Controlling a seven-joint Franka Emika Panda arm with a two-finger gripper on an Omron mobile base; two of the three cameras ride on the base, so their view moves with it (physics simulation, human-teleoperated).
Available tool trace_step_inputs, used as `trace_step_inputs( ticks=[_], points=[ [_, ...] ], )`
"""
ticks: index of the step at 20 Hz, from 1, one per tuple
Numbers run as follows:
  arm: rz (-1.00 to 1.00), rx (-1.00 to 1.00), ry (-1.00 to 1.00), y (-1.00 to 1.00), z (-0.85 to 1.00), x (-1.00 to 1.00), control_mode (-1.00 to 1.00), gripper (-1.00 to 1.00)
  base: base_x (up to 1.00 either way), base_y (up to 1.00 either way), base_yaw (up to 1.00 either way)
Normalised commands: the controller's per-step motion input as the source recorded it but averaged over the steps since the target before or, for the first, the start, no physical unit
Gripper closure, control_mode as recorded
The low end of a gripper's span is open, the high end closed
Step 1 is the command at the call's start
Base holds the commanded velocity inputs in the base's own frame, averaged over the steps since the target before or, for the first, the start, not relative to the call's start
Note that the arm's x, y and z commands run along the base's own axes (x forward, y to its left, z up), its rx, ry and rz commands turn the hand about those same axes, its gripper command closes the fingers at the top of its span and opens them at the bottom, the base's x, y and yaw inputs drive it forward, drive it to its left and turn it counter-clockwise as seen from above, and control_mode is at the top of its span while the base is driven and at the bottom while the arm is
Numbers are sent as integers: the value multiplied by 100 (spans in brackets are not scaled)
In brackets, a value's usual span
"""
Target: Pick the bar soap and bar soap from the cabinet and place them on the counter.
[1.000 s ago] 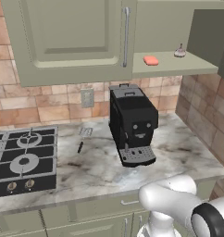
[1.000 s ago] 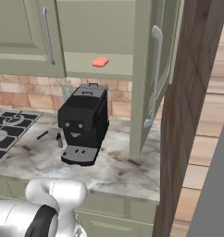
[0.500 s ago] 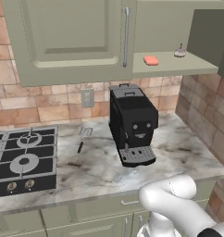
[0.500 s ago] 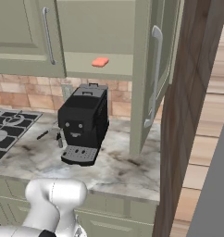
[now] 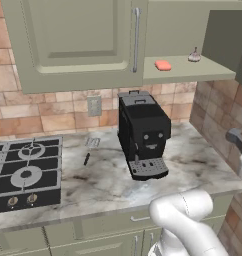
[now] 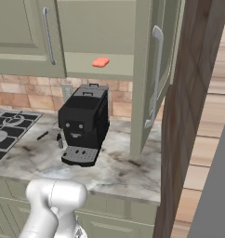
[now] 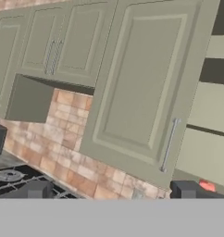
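The cabinet (image 5: 73,45), the bench (image 5: 193,165) and the coffee machine (image 5: 143,132) sit exactly where they did a second ago, so the base has not driven. Only the arm (image 5: 183,220) has swung: its dark joint has left the lower right corner of the left base view. I take that as the reach beginning, with nothing fetched yet.

From the hand view, the end effector (image 7: 113,190) looks up at the cabinet's shut panelled door, its two dark tips spread wide with nothing between them. The coral-red bar soap (image 7: 207,185) peeks out ahead, just above the right tip, on the open shelf well beyond it.

Both base views show that soap whole, lying flat on the shelf above the coffee machine. The left one adds a small pale knob-topped item (image 5: 194,56) further along the shelf. The right one adds the swung-open door (image 6: 156,79), edge-on. I cannot spot the orange-brown bar from any side.
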Motion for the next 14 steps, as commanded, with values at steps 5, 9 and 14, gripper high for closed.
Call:
trace_step_inputs(
  ticks=[5,9,14],
  points=[
    [0,3,-3,-2,-6,5,-100,-100,0,0,0],
    [0,0,-9,0,-9,30,-100,-100,0,0,0],
    [-3,0,-9,0,0,22,-100,-100,0,0,0]
  ],
)
